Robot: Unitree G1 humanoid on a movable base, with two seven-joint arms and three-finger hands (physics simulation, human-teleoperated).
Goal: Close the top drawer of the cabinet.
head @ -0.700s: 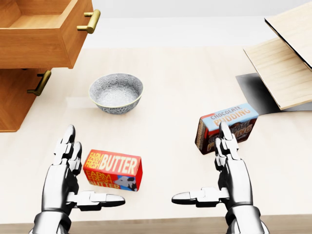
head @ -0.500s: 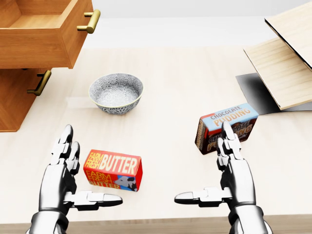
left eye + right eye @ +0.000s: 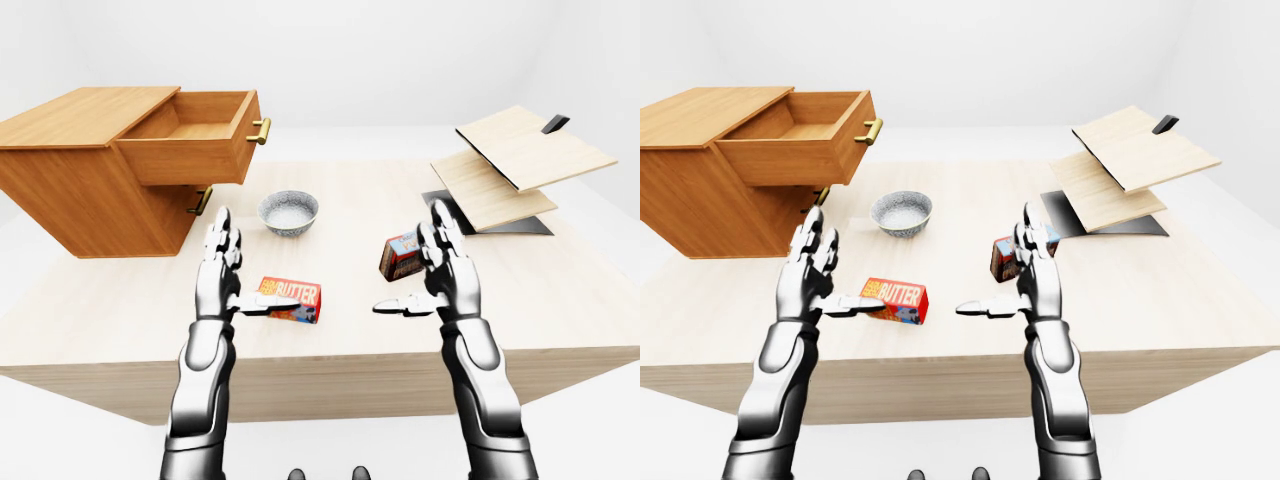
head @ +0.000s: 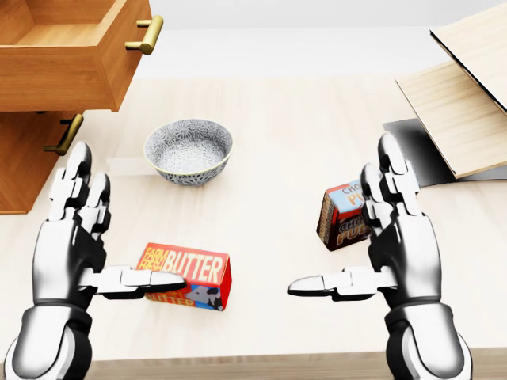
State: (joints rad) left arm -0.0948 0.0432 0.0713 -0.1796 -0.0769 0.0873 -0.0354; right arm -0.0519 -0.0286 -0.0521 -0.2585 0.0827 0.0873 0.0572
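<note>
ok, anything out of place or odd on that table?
Only the cabinet's top drawer: it juts far out, empty inside, while the lower drawer sits shut. The bowl, butter box and pudding box rest flat; nothing spilled.

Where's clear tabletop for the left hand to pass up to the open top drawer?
Bare tabletop runs between the bowl and the cabinet, under the pulled-out top drawer. The left hand could rise there. The wide patch between the bowl and the slanted boards is also free. It is crowded near the butter box and pudding box.
</note>
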